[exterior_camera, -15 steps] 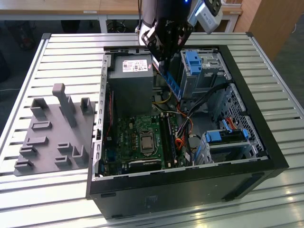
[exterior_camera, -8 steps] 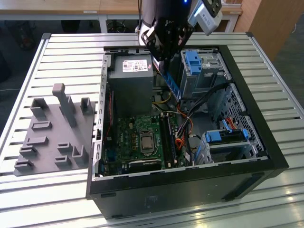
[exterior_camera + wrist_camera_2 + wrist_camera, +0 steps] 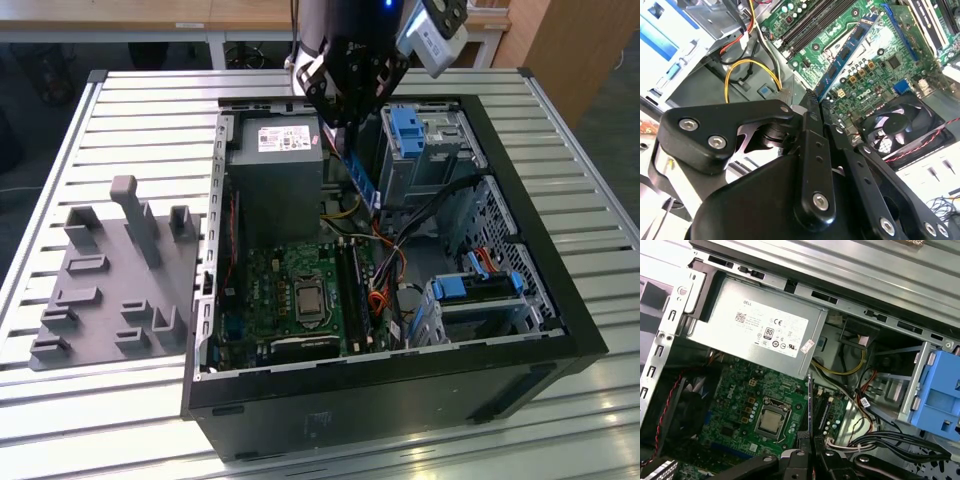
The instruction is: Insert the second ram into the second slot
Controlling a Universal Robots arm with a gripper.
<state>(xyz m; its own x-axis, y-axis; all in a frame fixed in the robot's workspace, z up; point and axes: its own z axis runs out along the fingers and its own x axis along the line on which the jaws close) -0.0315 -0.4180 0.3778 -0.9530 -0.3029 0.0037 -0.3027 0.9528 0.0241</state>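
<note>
A slatted metal table carries an open black computer case, which fills the middle and right of the exterior view. On the exterior view's left, a grey moulded fixture with upright pegs lies on the table beside the case. Inside the case, a grey power supply sits at the upper left. Below it lies the green motherboard with its long dark memory slots. Blue drive-bay latches stand at the case's upper right.

The black gripper hangs at the upper centre of the exterior view, over the gap between the power supply and the drive bays. Its jaws are clenched on one end of the second ram, a thin blue stick that slants downward from the fingers.

In the second wrist view the second ram shows its black chips as it juts from the gripper, held above the board and apart from the slots. In the first wrist view the second ram appears edge-on as a thin dark line.
</note>
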